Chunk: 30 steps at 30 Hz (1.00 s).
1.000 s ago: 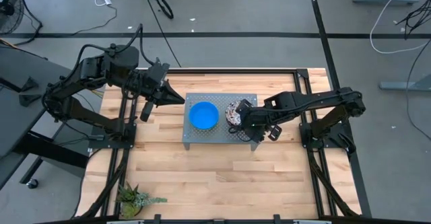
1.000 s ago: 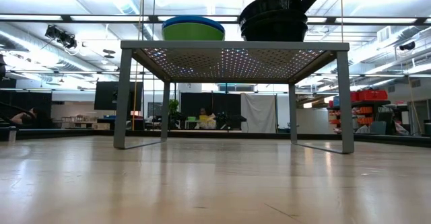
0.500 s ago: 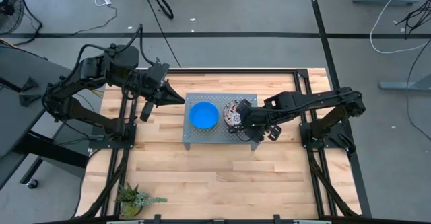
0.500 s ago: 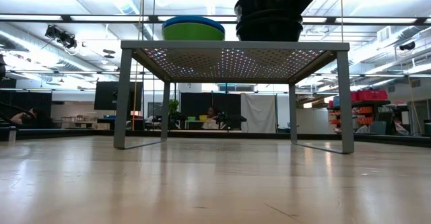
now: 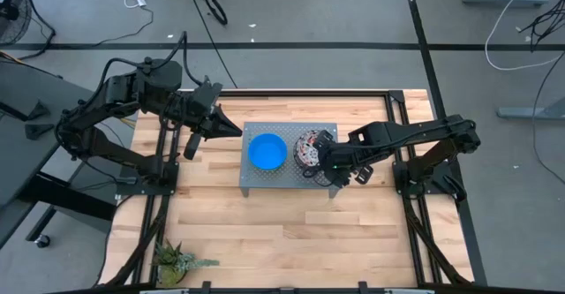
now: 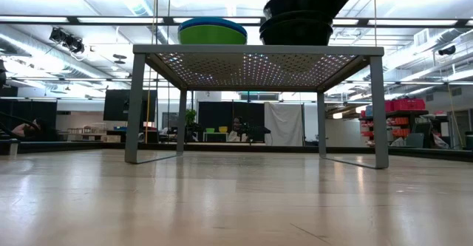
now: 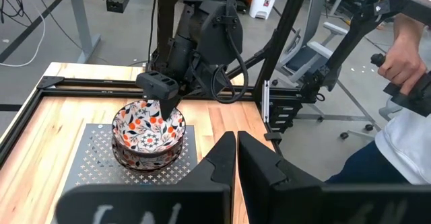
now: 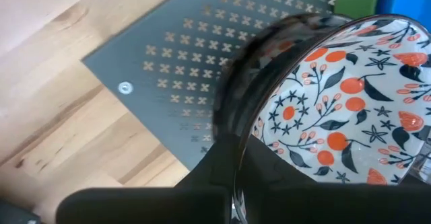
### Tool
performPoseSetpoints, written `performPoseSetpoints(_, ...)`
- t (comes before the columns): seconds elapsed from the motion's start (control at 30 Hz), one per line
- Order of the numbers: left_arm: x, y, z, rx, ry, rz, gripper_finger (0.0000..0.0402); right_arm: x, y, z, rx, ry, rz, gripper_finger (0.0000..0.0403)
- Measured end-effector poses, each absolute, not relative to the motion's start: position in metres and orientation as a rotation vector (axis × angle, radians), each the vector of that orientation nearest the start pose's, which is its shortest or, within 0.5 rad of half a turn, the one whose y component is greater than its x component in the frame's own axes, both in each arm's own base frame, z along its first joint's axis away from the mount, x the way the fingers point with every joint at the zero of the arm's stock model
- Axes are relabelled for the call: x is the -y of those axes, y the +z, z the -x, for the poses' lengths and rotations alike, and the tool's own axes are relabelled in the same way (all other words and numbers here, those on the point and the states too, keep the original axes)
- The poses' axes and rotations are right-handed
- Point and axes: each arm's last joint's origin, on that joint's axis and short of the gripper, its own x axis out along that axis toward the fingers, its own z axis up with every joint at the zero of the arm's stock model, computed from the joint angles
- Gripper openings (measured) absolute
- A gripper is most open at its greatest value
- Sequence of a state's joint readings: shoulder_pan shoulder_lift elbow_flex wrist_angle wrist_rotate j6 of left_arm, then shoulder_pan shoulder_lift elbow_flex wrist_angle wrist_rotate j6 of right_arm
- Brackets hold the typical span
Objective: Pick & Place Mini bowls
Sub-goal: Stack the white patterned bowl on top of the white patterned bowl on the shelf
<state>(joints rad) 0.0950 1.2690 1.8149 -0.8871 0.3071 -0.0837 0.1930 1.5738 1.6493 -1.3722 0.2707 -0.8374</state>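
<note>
Mini bowls, two stacks, both upright on the grey perforated tray (image 5: 256, 177). Stack one: bright blue bowl (image 5: 266, 151) nested in green bowl (image 6: 211, 35). Stack two, beside it: white floral bowl (image 7: 148, 126) uppermost, red-and-dark pattern inside; lower bowls appeared dark.

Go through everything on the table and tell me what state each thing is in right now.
Floral bowl: top of a stack on the tray, tilted, rim pinched by the right end effector.
Blue bowl: upright on the tray, nested on a green bowl.
Tray: standing on its legs.
Left end effector: shut, empty, hovering beside the tray.
Plant: at table edge, untouched.
</note>
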Motion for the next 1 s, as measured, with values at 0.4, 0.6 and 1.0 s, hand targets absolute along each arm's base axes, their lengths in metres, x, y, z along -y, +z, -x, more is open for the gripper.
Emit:
performPoseSetpoints(0.4, -0.0111, 0.5021, -0.2095, -0.344, -0.196, 0.149, 0.0018, -0.0491, 0.3536, -0.2814, -1.243, 0.480, 1.012, 0.0014)
performPoseSetpoints(0.6, -0.0112, 0.5021, -0.2095, -0.344, -0.195, 0.154, 0.0018, -0.0491, 0.3536, -0.2815, -1.240, 0.489, 1.026, 0.0034)
performPoseSetpoints(1.0, -0.0112, 0.5021, -0.2095, -0.344, -0.195, 0.154, 0.0018, -0.0491, 0.3539, -0.2815, -1.238, 0.487, 1.028, 0.0045)
